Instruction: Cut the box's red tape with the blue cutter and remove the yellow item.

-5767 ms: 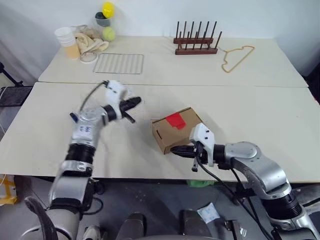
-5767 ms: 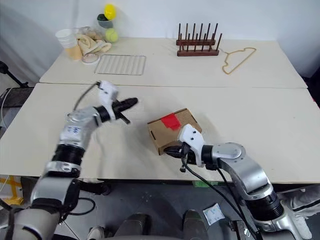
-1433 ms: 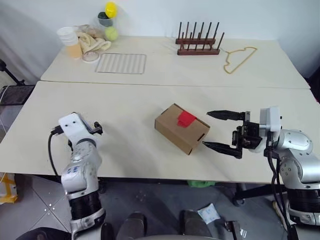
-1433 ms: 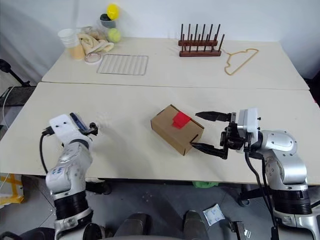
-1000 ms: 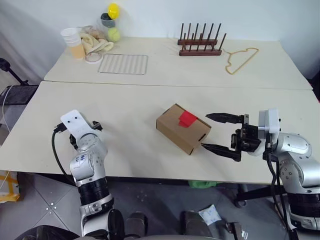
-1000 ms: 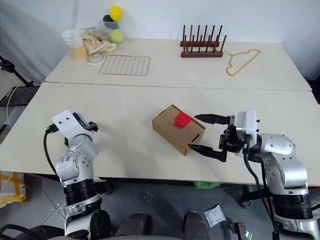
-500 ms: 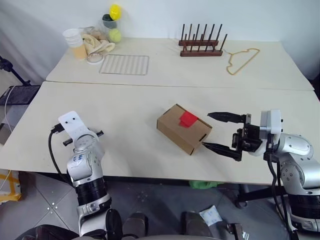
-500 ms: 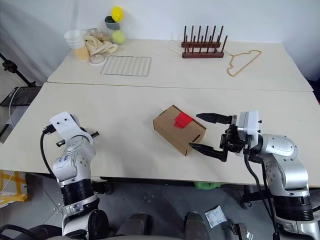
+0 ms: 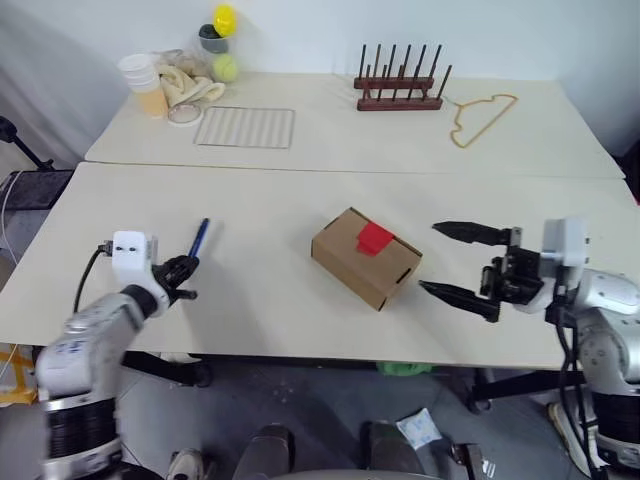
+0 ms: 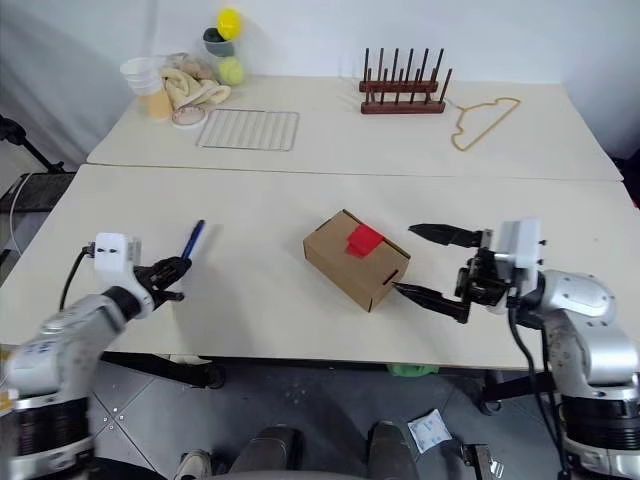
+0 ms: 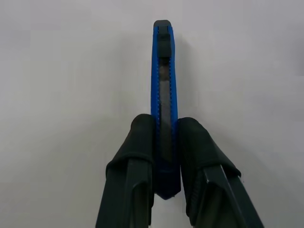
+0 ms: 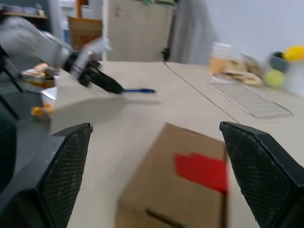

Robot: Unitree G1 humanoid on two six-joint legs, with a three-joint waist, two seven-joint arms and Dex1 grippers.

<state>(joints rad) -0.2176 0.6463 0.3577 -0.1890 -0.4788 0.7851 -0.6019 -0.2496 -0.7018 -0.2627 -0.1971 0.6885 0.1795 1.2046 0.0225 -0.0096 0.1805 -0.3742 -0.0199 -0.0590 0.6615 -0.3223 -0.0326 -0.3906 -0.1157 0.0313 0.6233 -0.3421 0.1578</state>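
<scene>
- Holding the cutter (image 11: 164,104) firmly matters most now: the left gripper (image 9: 183,272) has its two fingers (image 11: 137,142) pinched on the blue handle near its back end, with most of the length sticking out ahead, toward 12 o'clock in the head views.
- Keeping that pinch tight is my advice, since a grip so far back probably lets the long front end twist once it presses on cardboard.
- Checking the blade comes next; from the wrist view I cannot tell whether any blade is pushed out at the dark tip.
- Carrying the cutter toward 3 o'clock brings it to the box (image 9: 360,265), which sits near the middle of the front table (image 9: 270,200), turned at an angle, well apart from the left gripper.
- Aiming for the red tape (image 9: 375,238) on the box top, I would draw the tip along the flap seam under it, shallow, so the yellow item inside, hidden for now, is not sliced.
- Bracing the box is the right gripper's (image 9: 462,263) job: its jaws stand wide apart, holding nothing, just beside the box at 3 o'clock, one finger near the box's side.
- Closing in on that side before cutting should stop the light box from sliding.
</scene>
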